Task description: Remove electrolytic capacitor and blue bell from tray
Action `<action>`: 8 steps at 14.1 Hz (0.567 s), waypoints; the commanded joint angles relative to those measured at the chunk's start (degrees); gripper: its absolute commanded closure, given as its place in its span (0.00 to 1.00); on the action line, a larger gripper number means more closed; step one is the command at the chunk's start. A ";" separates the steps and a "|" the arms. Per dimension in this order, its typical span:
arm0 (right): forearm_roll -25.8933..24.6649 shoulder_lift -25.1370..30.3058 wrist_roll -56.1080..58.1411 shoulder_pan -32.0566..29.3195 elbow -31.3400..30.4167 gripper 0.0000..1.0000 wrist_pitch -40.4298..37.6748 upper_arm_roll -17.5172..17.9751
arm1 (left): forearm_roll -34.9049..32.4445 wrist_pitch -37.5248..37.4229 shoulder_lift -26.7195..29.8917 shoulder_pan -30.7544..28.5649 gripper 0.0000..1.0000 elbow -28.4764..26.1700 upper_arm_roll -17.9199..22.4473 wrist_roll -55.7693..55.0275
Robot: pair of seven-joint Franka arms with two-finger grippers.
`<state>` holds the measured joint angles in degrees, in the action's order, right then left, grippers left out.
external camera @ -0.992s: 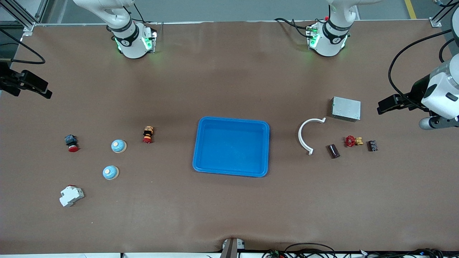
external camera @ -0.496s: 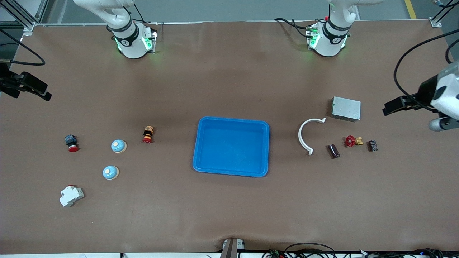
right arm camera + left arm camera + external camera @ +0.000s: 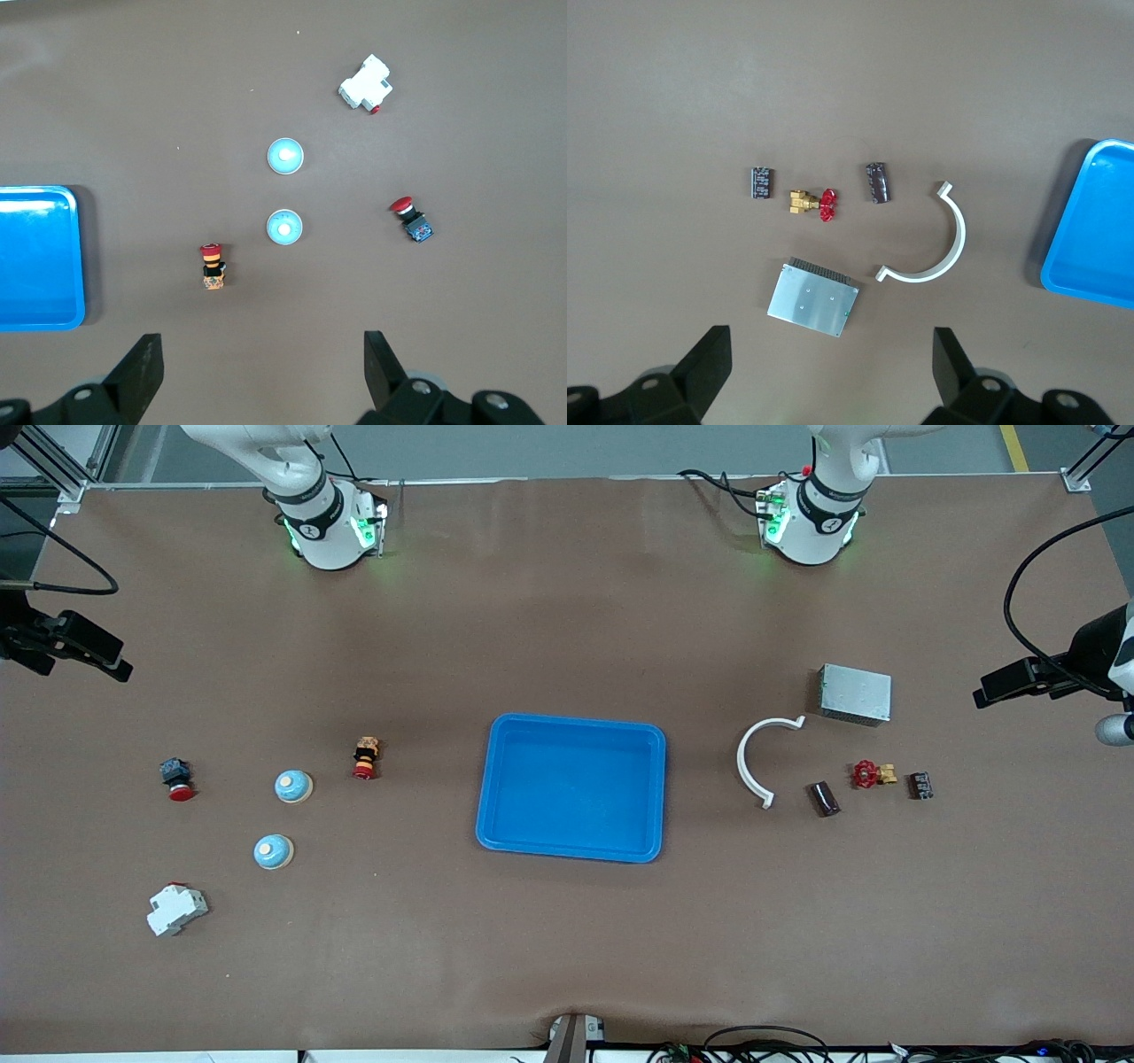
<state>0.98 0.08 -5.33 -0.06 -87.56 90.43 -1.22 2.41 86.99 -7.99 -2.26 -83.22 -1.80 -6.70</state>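
Two blue dome bells (image 3: 293,786) (image 3: 273,852) sit toward the right arm's end of the table; they also show in the right wrist view (image 3: 284,227) (image 3: 285,156). Two dark capacitors (image 3: 825,798) (image 3: 921,785) lie toward the left arm's end, one on each side of a red-handled brass valve (image 3: 873,774); they also show in the left wrist view (image 3: 876,181) (image 3: 762,182). My left gripper (image 3: 831,372) is open and empty, high over the table's end beside a metal box (image 3: 812,297). My right gripper (image 3: 262,372) is open and empty, high over the other end.
A blue tray (image 3: 656,797) sits mid-table. A white curved piece (image 3: 749,762) and the metal box (image 3: 855,693) lie near the capacitors. Two red push buttons (image 3: 177,778) (image 3: 365,757) and a white breaker (image 3: 175,909) lie near the bells.
My left gripper has drifted outward toward its end of the table. My right gripper has barely shifted. Nothing on the table has moved.
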 commanded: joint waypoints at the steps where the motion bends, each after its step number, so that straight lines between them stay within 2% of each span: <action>1: -0.19 1.32 -0.30 -0.11 -1.29 0.00 0.45 0.17 | 0.76 1.87 2.72 0.06 0.00 -4.05 0.39 0.90; 8: -0.19 1.41 -0.74 0.06 -1.29 0.00 0.36 0.17 | 0.23 1.52 1.66 -0.02 0.00 -3.26 0.39 1.16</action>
<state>0.98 0.09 -5.33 -0.06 -87.60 90.43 -1.22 2.41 87.80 -7.05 -2.30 -85.61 -1.76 -6.66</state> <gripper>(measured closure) 0.000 0.000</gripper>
